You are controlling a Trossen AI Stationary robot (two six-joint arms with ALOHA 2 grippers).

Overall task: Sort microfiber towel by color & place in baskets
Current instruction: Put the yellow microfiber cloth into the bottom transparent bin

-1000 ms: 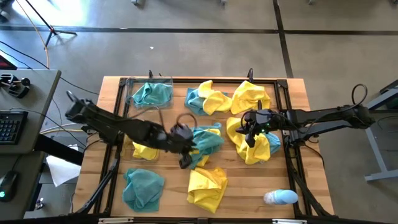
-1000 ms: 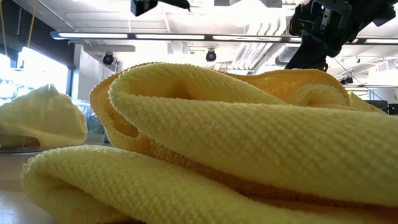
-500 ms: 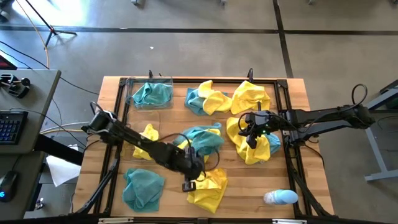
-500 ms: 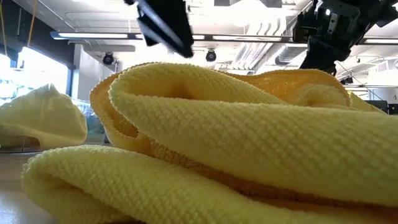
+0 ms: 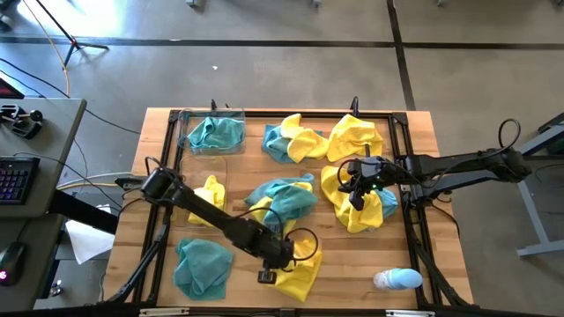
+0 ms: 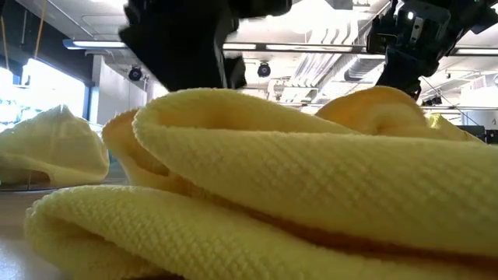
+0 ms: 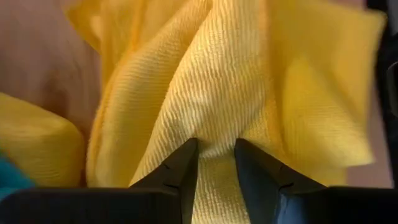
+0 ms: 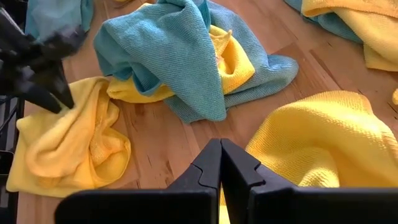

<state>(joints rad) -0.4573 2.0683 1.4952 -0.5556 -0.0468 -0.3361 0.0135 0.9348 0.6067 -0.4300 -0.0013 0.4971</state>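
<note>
Yellow towel (image 5: 298, 264) at the near middle of the wooden counter (image 5: 352, 255) lies under and between the narrowly parted jaws of the left gripper (image 7: 216, 163), which presses down on it. The right gripper (image 5: 355, 197), jaws closed and empty, hangs over a yellow-and-teal heap (image 5: 357, 204) well to the right. A teal-and-yellow tangle (image 5: 284, 199) lies between the two grippers, a teal towel (image 5: 203, 268) lies to the left, and a clear basket (image 5: 188, 130) at the far left holds another teal towel (image 5: 217, 134).
</note>
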